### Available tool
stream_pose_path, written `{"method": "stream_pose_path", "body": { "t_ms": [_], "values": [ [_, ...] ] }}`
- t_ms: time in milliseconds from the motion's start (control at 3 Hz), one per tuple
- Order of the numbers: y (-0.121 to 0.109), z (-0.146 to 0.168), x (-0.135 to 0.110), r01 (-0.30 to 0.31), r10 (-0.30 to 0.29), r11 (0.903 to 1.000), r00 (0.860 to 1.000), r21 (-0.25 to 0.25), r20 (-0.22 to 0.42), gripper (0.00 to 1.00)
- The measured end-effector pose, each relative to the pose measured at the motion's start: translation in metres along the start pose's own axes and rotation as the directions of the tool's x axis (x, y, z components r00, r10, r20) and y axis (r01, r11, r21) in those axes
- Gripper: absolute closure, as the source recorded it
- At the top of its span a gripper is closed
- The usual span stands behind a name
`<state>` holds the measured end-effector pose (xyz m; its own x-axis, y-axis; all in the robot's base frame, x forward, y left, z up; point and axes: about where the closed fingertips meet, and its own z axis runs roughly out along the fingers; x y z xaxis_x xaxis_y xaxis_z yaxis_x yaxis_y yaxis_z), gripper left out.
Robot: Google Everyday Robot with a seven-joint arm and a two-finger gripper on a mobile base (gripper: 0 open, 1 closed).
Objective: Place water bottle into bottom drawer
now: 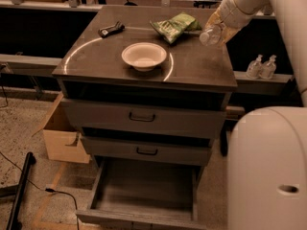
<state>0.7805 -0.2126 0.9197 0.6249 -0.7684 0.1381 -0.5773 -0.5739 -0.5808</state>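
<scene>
1. Bottom drawer point(144, 195) pulled open below the two upper drawers.
2. Bowl point(144, 56) mid surface point(91, 63); green bag point(175, 25) near back edge.
3. Gripper point(217, 28) over back-right corner, jaws clamped on water bottle point(209, 36).

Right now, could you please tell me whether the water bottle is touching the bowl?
Apart. The camera view shows bare cabinet top between the bowl and the water bottle, which is at the gripper near the top's far corner.

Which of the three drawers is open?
The bottom drawer, pulled out; the two handled drawers above are shut. The gripper holds the water bottle above the cabinet top's right rear.
</scene>
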Motion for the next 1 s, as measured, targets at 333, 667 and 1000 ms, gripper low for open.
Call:
{"method": "stream_pose_path", "body": {
  "t_ms": [333,667,1000],
  "values": [
    [0.013,-0.021,-0.037,0.050,-0.061,0.9952,0.989,0.084,0.133,1.00],
    [0.019,-0.010,-0.047,0.054,-0.065,0.9958,0.984,0.075,0.164,1.00],
    [0.014,-0.023,-0.059,0.111,-0.124,0.9906,0.976,0.080,0.178,1.00]
  ]
}}
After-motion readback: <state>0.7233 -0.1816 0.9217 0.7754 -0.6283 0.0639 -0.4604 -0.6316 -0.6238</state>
